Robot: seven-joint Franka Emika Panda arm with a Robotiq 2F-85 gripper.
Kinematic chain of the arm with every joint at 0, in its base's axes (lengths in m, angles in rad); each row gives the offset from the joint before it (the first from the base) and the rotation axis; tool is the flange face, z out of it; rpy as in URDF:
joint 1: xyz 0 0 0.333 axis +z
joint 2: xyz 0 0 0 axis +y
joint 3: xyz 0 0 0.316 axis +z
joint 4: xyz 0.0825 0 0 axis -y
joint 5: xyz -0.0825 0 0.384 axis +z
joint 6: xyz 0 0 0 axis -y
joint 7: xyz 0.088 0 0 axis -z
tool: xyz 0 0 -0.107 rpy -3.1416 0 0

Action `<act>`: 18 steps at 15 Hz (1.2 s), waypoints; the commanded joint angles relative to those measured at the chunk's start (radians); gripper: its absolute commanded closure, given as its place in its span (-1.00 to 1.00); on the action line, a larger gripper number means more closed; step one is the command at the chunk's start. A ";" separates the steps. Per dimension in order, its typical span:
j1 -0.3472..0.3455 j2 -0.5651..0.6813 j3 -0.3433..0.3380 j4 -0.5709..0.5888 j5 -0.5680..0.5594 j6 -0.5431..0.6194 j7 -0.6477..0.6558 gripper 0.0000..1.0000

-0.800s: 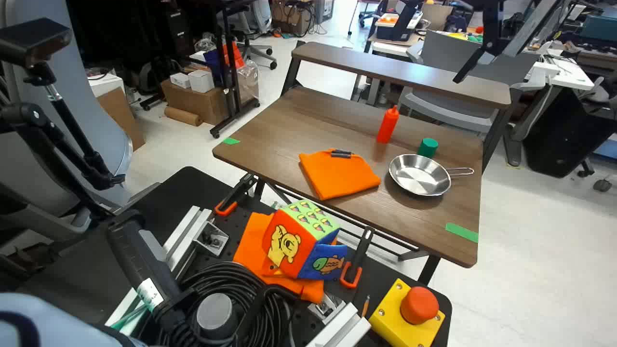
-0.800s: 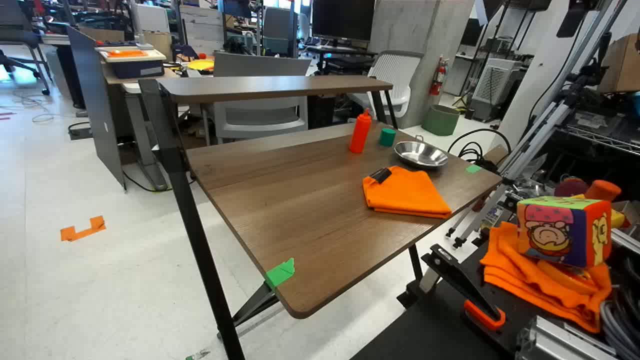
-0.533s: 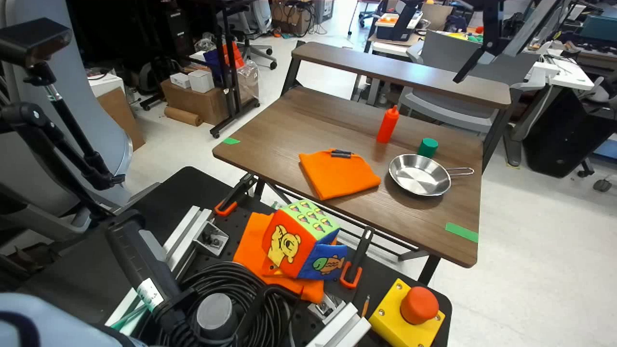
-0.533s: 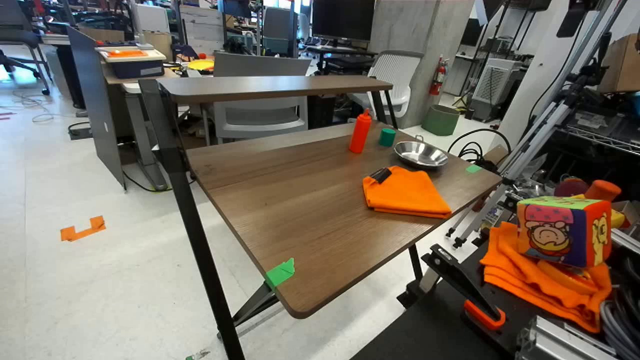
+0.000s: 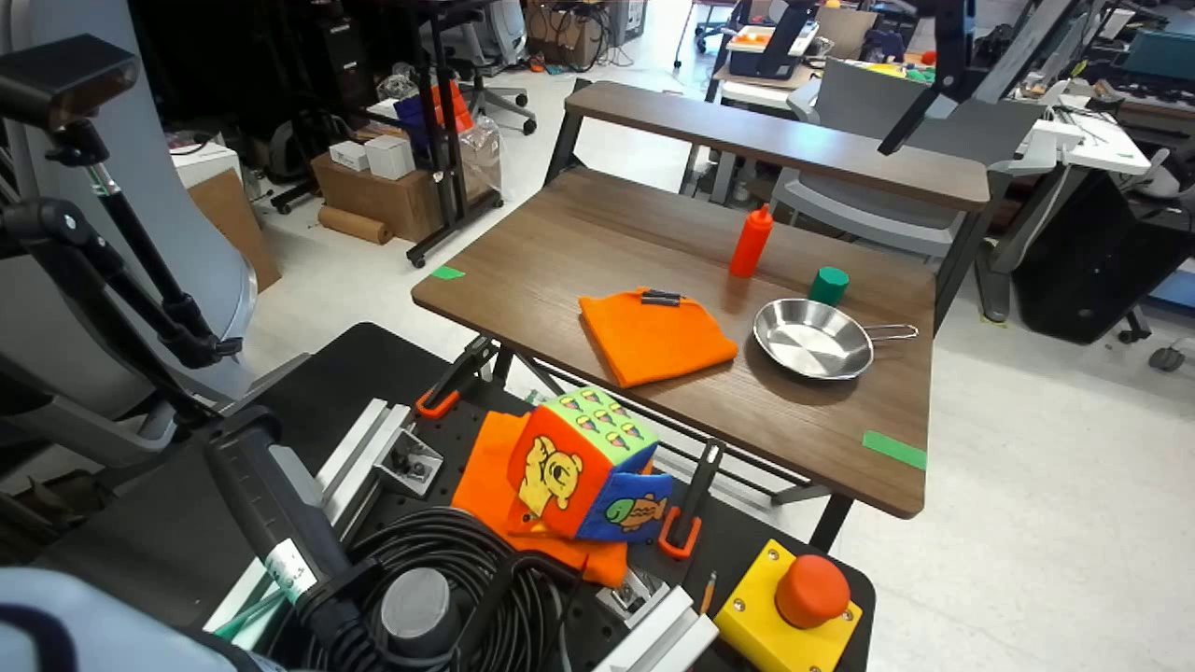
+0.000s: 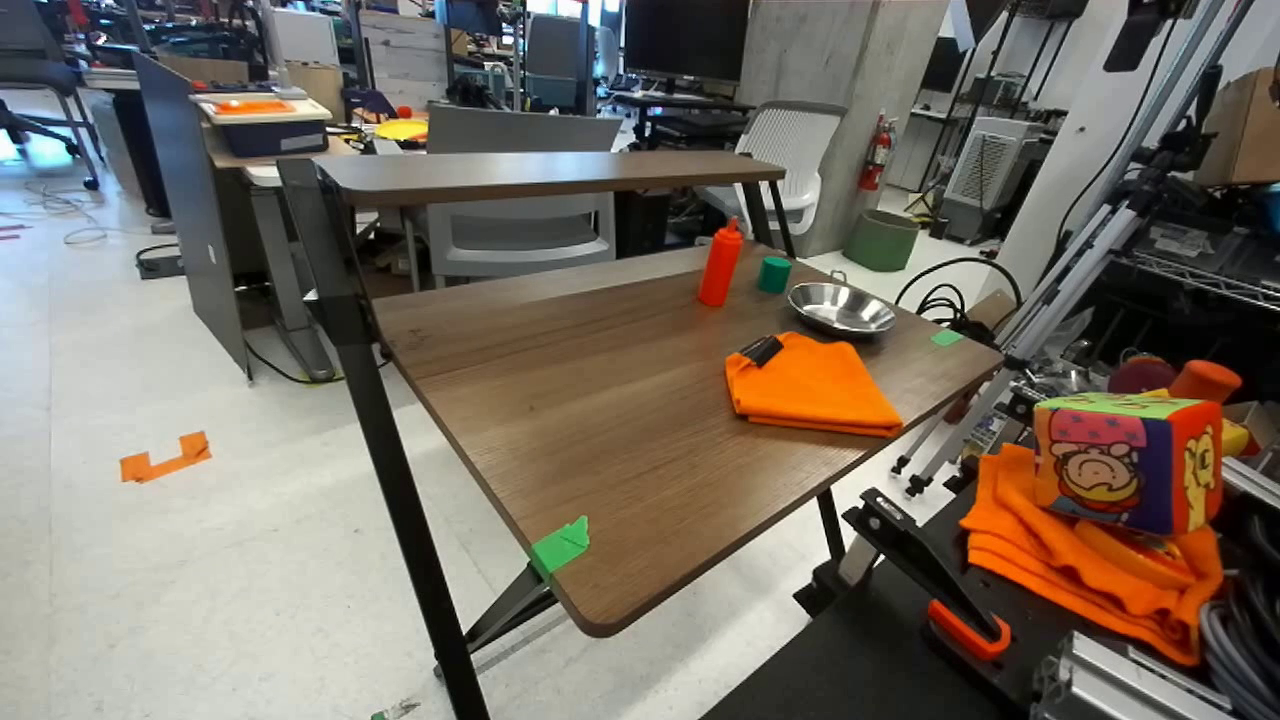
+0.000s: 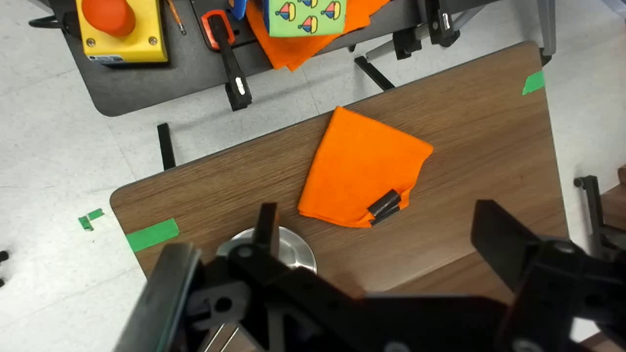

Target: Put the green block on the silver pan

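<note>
The green block (image 5: 828, 286) stands on the brown table (image 5: 560, 233), just behind the silver pan (image 5: 812, 341). In an exterior view the block (image 6: 773, 274) is between the red bottle and the pan (image 6: 842, 308). The pan looks empty, its thin handle pointing away from the orange cloth. In the wrist view my gripper (image 7: 375, 205) is open with nothing between its fingers, well above the table. One finger partly covers the pan (image 7: 299, 249); the block is hidden there. A gripper finger (image 5: 907, 121) shows at the top of an exterior view, above the shelf edge.
A red squeeze bottle (image 5: 752, 245) stands near the block. A folded orange cloth (image 5: 658, 338) with a black clip lies beside the pan, also in the wrist view (image 7: 362, 166). A raised shelf (image 5: 775, 140) runs along the table's back. Green tape (image 5: 894, 450) marks a corner.
My gripper has shifted very slightly, a little to the left in an exterior view. The block, pan, cloth and bottle have not moved.
</note>
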State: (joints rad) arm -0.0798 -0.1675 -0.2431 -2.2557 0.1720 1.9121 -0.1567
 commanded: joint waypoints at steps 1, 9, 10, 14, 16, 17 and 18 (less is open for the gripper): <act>-0.019 0.144 0.016 0.161 0.108 0.026 0.017 -1.00; -0.072 0.521 0.084 0.519 0.304 0.261 -0.013 -1.00; -0.079 0.569 0.101 0.553 0.301 0.295 -0.008 -1.00; -0.091 0.724 0.149 0.667 0.242 0.363 0.030 -1.00; -0.091 0.787 0.156 0.707 0.203 0.376 0.048 -1.00; -0.090 0.821 0.155 0.727 0.177 0.383 0.053 -1.00; -0.089 0.846 0.154 0.745 0.153 0.378 0.061 -1.00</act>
State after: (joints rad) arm -0.1503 0.5876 -0.1089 -1.5997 0.3913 2.2803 -0.1266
